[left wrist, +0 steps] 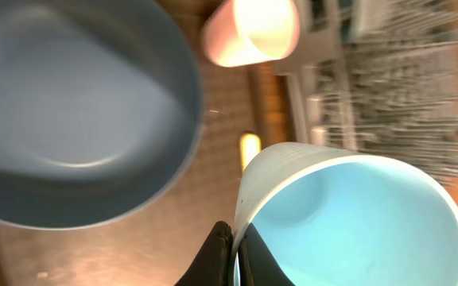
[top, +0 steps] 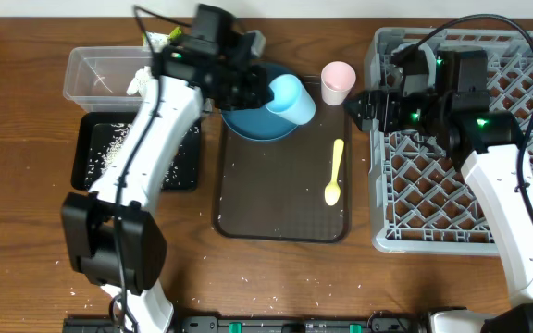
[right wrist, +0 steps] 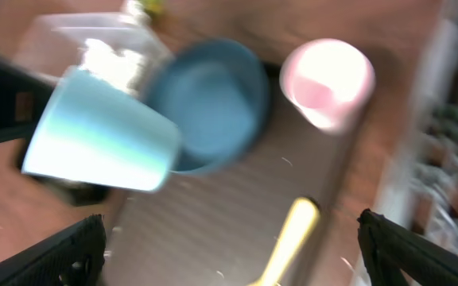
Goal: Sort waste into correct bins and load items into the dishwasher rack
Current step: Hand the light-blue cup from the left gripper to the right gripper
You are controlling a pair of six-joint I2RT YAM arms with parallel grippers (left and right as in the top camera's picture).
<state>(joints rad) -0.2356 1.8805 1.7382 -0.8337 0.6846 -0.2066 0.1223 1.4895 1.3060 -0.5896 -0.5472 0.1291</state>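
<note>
My left gripper (top: pixel 268 91) is shut on the rim of the light blue cup (top: pixel 291 98), held tilted above the dark blue plate (top: pixel 253 120); one finger is inside the cup, one outside (left wrist: pixel 237 254). The pink cup (top: pixel 338 81) stands upright at the serving tray's far right corner, also in the right wrist view (right wrist: pixel 328 79). The pale yellow spoon (top: pixel 336 171) lies on the serving tray. My right gripper (top: pixel 359 106) is open and empty at the left edge of the grey dishwasher rack (top: pixel 516 217), near the pink cup. The clear tub (top: pixel 95 74) holds white tissue (top: pixel 142 81). The black tray (top: pixel 95 171) holds rice grains.
The dark-brown serving tray (top: pixel 280 203) lies mid-table between the bins and the rack. Loose rice grains are scattered on the wooden table (top: pixel 17 213) near the front edge. The right wrist view is blurred.
</note>
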